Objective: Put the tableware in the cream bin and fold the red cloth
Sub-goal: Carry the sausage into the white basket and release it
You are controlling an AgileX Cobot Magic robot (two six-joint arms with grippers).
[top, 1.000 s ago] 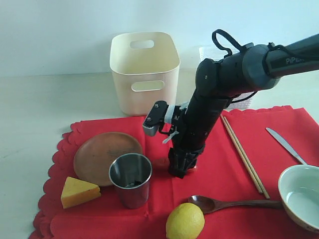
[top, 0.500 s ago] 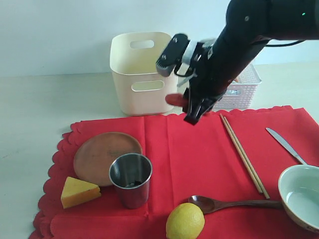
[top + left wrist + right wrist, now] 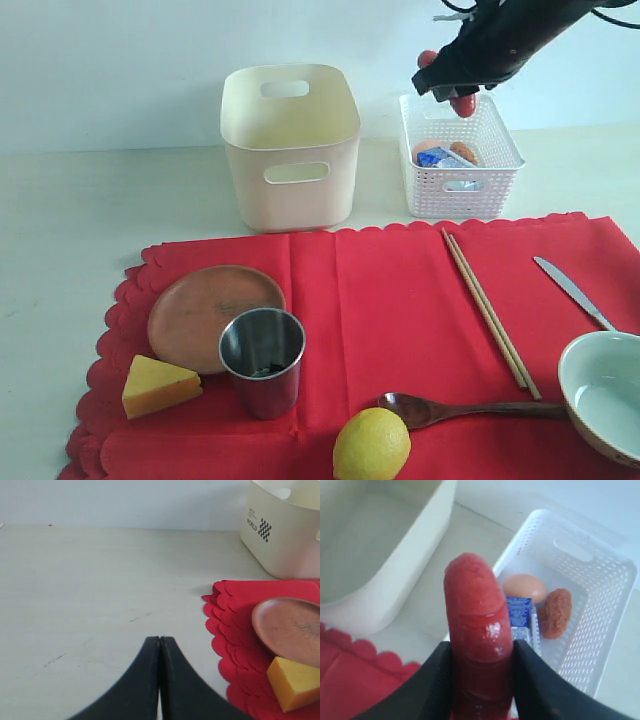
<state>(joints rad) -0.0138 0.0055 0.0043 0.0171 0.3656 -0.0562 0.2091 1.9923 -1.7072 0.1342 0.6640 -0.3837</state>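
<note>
So your red cloth (image 3: 400,300) is lying flat and unfolded on the table (image 3: 75,580), and all six pieces of tableware are sitting on it: one brown plate (image 3: 215,312) near the left edge, one steel cup (image 3: 262,360) touching the plate's front rim, one dark wooden spoon (image 3: 470,408) along the front, one pair of chopsticks (image 3: 490,312) side by side right of the middle, one metal knife (image 3: 572,292) further right, and one bowl (image 3: 605,395) at the right front corner, cut off by the frame. There are two food bits on the cloth too: one cheese wedge (image 3: 158,385) just in front of the plate and one lemon (image 3: 371,445) by the spoon's bowl. The cream bin (image 3: 290,145) stands just behind the cloth, with the white lattice basket (image 3: 460,190) to its right. The basket holds one egg (image 3: 524,587), one blue carton (image 3: 521,615) and one reddish-brown piece (image 3: 555,612). Your right gripper (image 3: 481,680) is up above that basket, clamped on one sausage (image 3: 479,610). Your left gripper (image 3: 159,642) has its jaws pressed together with nothing in them, over bare table off the cloth's left edge.
</note>
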